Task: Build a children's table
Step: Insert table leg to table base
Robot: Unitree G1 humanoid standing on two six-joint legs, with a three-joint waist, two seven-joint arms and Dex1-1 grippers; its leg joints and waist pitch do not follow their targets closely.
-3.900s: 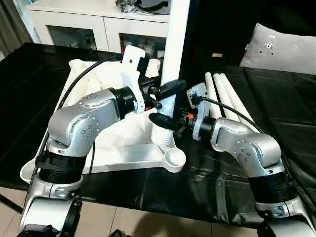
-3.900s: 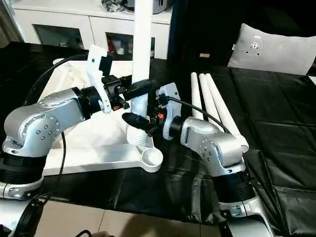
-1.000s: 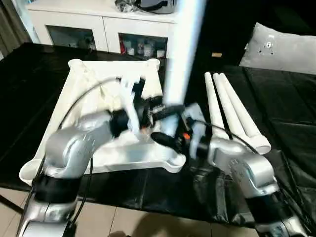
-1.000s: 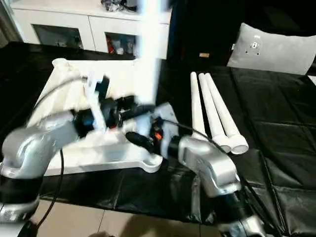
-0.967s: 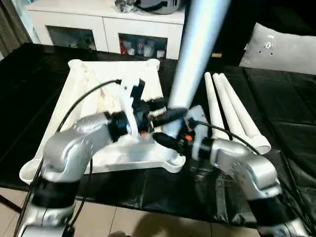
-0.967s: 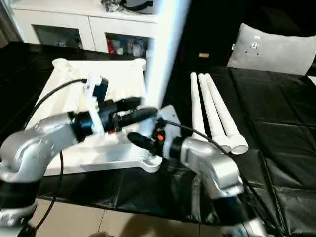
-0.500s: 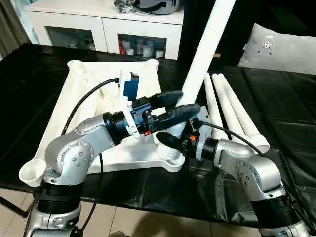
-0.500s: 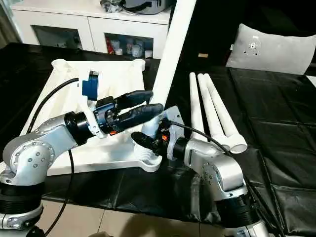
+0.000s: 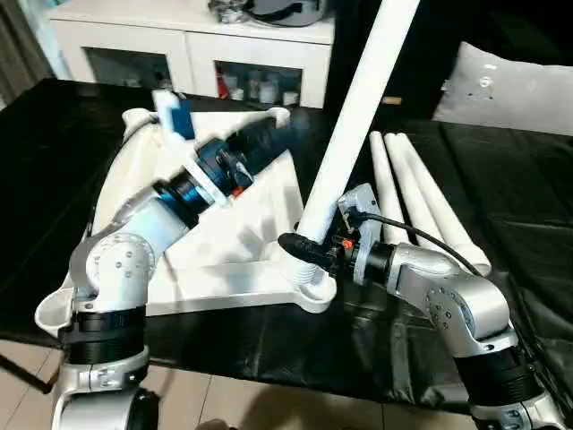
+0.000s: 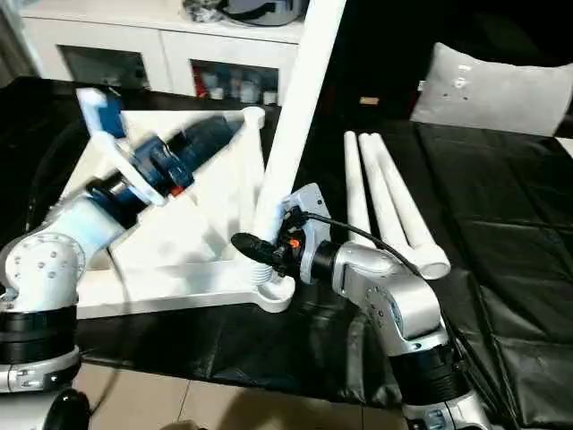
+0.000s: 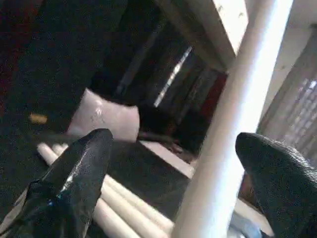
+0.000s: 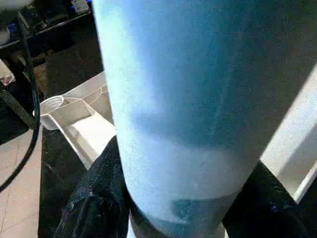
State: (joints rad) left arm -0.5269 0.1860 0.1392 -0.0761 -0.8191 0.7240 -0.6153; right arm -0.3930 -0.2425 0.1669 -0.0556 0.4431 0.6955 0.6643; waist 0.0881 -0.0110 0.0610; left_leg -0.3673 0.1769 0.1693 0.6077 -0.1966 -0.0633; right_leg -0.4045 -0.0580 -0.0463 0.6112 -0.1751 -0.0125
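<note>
Leg point(image 9: 354, 107) stands tilted in near corner socket of upturned table top point(image 9: 255, 219), right gripper point(image 9: 309, 246) clamped low on it. Left gripper point(image 10: 219, 134) jaws apart, holding nothing, over the top. Three spare legs point(image 9: 421, 197) beside it.

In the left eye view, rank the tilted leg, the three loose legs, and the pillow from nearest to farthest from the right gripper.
1. The tilted leg, held in the right gripper at the tabletop's near corner socket.
2. The three loose legs, lying on the black cover to the gripper's right.
3. The pillow, far back right.
</note>
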